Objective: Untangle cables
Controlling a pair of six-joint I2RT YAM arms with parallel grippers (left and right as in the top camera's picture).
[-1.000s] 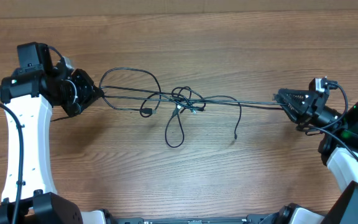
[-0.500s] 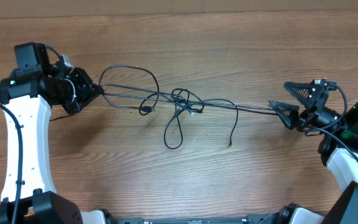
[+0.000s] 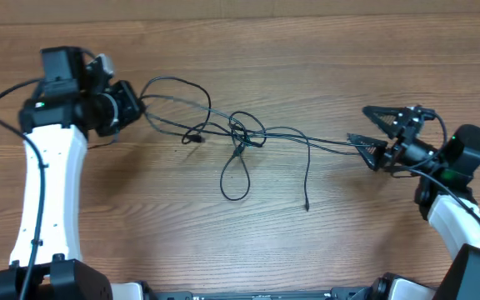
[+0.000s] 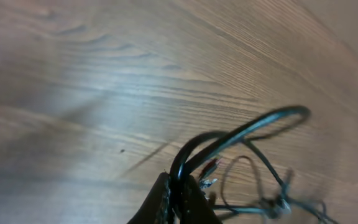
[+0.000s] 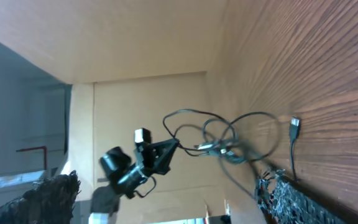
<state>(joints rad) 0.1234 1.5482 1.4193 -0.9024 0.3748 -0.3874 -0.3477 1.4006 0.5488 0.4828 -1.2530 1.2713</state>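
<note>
**Left side pinched, right side wide open**

The left gripper [image 3: 134,108] is squeezed tight on the left end of the cables [image 3: 240,133], which hang knotted above the middle of the table [image 3: 223,258]. The right gripper [image 3: 358,125] is open wide but still carries the cables; two strands are hooked on its lower finger. To do this well, I think: hold the left end tight, grab only one strand on the right, and pull slowly so the knot loosens.
</note>
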